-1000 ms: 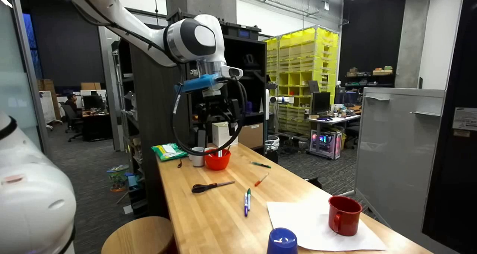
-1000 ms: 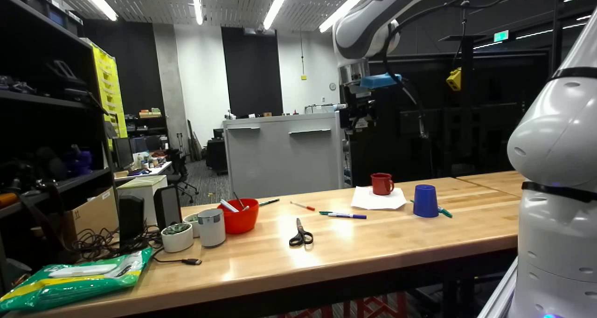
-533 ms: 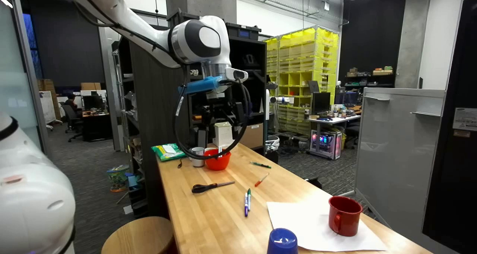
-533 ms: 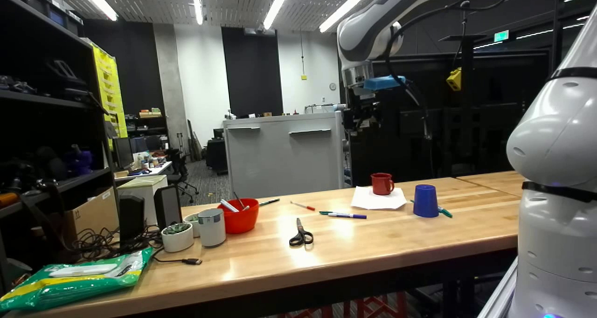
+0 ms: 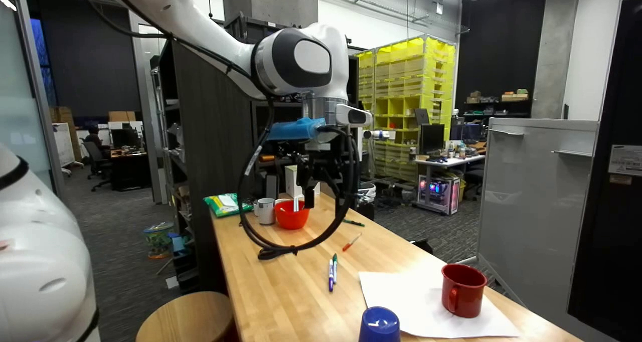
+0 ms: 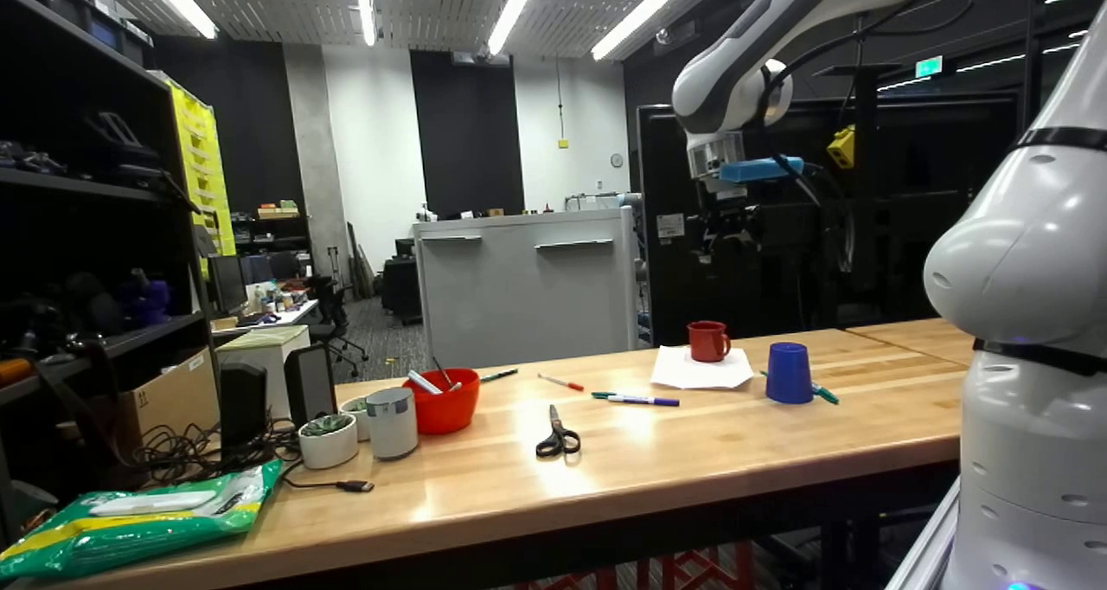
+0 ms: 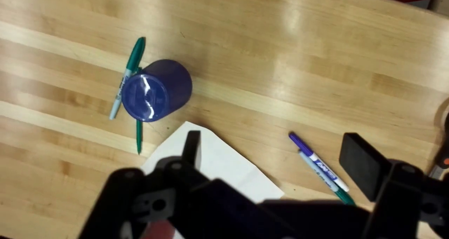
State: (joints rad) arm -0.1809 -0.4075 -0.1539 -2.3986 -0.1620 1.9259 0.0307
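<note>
The jaws hang above the surface [image 7: 245,39], spread wide apart, clamped on nothing and touching none of the things. Below the gap between them lie a purple marker [image 7: 318,162] and a green marker [image 7: 323,176], side by side and slanted to the line of the jaws. The paper [image 7: 224,169] shows beneath one jaw; the upturned blue cup [image 7: 158,88] stands beyond that jaw. Careful work here, I judge, means squaring the jaws across a barrel before any grip, as a wide bite could catch both markers, and keeping the looped cable [image 5: 295,248] clear of things below. The purple marker seems to read EXPO; the green marker's lettering is too small to tell. In an exterior view, well apart from the jaws, a white label [image 5: 625,160] on a black panel [image 5: 612,241] is unreadable.
</note>
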